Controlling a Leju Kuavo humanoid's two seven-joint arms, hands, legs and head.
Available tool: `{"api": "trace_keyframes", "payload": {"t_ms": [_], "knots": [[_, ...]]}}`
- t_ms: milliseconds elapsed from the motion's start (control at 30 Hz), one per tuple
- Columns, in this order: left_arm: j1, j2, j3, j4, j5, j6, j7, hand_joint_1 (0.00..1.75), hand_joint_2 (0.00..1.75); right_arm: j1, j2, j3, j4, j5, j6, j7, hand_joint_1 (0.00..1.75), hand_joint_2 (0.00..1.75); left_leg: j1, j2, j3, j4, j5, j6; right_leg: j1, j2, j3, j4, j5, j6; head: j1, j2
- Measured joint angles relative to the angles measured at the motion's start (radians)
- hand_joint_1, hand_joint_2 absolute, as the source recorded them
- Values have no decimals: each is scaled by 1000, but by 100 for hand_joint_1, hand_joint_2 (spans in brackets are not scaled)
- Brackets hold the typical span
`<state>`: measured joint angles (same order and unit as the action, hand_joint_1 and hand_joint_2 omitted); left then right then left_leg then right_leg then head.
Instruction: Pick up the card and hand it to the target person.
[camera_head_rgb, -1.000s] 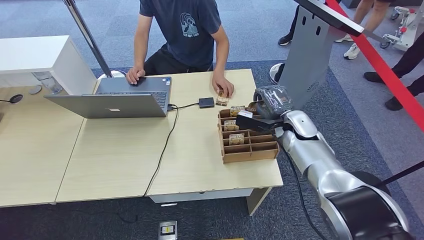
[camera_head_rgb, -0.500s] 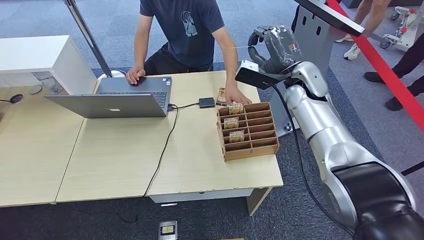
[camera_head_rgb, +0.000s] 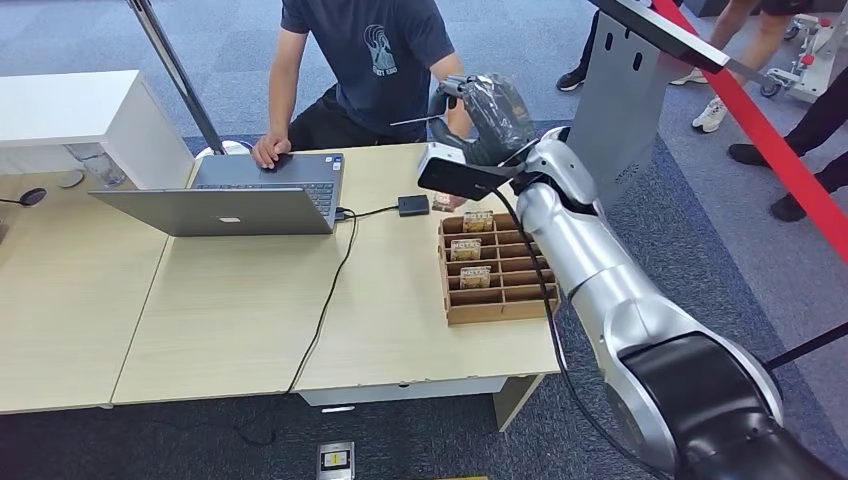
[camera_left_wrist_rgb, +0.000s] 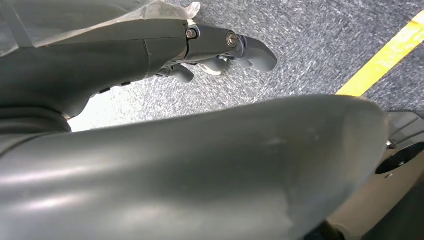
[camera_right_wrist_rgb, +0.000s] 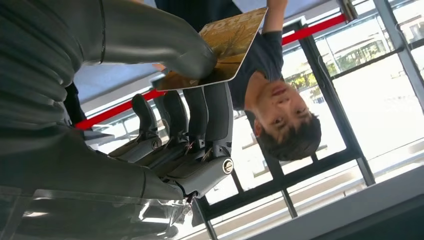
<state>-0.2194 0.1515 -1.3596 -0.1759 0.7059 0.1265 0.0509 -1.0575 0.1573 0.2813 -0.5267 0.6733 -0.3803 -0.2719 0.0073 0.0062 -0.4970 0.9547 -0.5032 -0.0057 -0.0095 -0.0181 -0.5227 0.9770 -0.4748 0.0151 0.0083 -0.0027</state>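
At the left of the bench (camera_head_rgb: 230, 320) an open laptop (camera_head_rgb: 225, 205) stands with a person (camera_head_rgb: 365, 65) seated behind it, one hand on its keyboard; a black cable (camera_head_rgb: 325, 305) runs from it across the wood, and a small black box (camera_head_rgb: 412, 205) lies further right. Next comes the wooden card rack (camera_head_rgb: 497, 268), with several cards left upright in its slots. The right hand (camera_head_rgb: 487, 105) has changed most: a second ago it was down at the rack's far corner, half a second ago it had lifted well clear to the right, and now it has swung left and hangs above the bench's far edge, just in front of the person's chest. Its fingers (camera_right_wrist_rgb: 207, 112) and thumb are clamped on the card (camera_right_wrist_rgb: 220, 50), which the right wrist view shows as a flat brown-printed card pointing toward the person; in the head view it is a thin sliver sticking out from the hand. The pick thus looks done and the handover is at hand, needing only the person to take it. The left hand (camera_left_wrist_rgb: 200, 47) hangs over grey carpet with fingers curled loosely and nothing in them.
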Motion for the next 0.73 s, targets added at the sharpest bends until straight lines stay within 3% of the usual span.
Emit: {"api": "trace_keyframes", "payload": {"t_ms": [333, 367, 467, 500, 633, 733], "knots": [[-8, 0, -19, 0, -6, -9, 5, 0, 0, 21, 54, 36, 38, 2, 5, 1, 129, 175, 0, 0, 0, 0, 0, 0, 0, 0, 0, 0, 0, 0, 0, 0], [-8, 0, -19, 0, -4, -9, 5, 0, 44, 21, 57, 38, 41, 1, 4, 1, 128, 175, 0, 0, 0, 0, 0, 0, 0, 0, 0, 0, 0, 0, 0, 0], [-7, 0, -19, 0, -1, -10, 4, 0, 175, 22, 64, 45, 49, -2, 2, 0, 34, 175, 0, 0, 0, 0, 0, 0, 0, 0, 0, 0, 0, 0, 0, 0], [-7, 0, -20, 0, 0, -10, 2, 0, 175, 22, 66, 47, 51, -4, 1, 0, 3, 175, 0, 0, 0, 0, 0, 0, 0, 0, 0, 0, 0, 0, 0, 0], [-7, 0, -20, 0, 4, -10, -13, 0, 0, 22, 69, 53, 61, -15, 1, 1, 0, 175, 0, 0, 0, 0, 0, 0, 0, 0, 0, 0, 0, 0, 0, 0], [-7, 0, -20, 0, 10, -15, -15, 0, 0, 22, 69, 56, 65, -23, 0, 1, 0, 175, 0, 0, 0, 0, 0, 0, 0, 0, 0, 0, 0, 0, 0, 0]]}}
